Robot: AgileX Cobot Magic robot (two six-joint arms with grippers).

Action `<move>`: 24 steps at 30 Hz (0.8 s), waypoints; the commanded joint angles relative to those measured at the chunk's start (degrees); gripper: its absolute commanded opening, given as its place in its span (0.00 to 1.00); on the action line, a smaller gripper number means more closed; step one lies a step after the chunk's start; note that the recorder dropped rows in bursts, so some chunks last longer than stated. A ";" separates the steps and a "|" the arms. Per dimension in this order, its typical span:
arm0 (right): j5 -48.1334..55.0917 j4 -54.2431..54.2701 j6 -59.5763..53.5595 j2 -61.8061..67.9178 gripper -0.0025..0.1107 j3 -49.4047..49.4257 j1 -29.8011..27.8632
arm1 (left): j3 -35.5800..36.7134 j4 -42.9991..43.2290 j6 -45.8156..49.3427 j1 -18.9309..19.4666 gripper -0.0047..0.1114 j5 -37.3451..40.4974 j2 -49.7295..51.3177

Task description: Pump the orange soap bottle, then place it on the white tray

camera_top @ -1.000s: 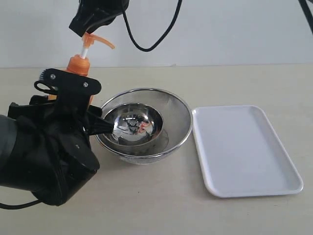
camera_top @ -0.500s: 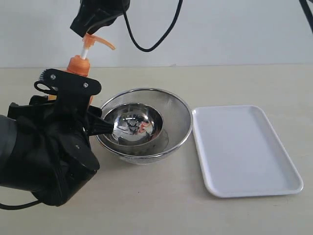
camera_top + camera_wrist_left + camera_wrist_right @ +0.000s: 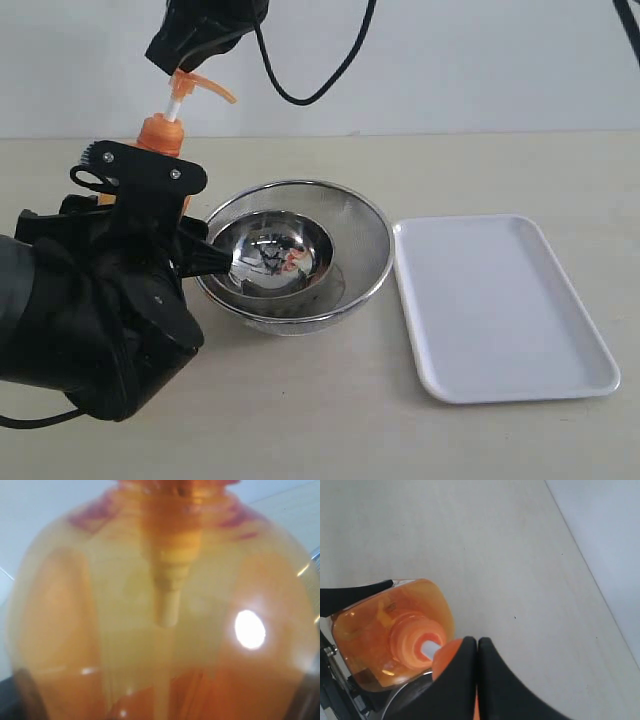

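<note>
The left hand [image 3: 140, 230] clamps the translucent orange soap bottle [image 3: 160, 132] by its body, steadying it upright for pumping. The right hand [image 3: 175, 58], fingers pressed together, bears on the orange pump head [image 3: 200, 82]. Centre: nested polished steel bowls [image 3: 300, 184] beneath the spout. Right: the flat, smooth white tray [image 3: 500, 300], well apart from the bottle.

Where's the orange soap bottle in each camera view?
Exterior view: orange soap bottle at upper left, behind the left arm.
Left wrist view: fills the picture, close up.
Right wrist view: lower left, seen from above.
Shared landmark: white stem, in exterior and right wrist views.
</note>
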 commanded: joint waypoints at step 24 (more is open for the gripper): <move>4.64 2.69 0.50 2.83 0.02 0.74 1.62 | -0.37 3.61 -0.52 -0.35 0.08 4.07 -0.60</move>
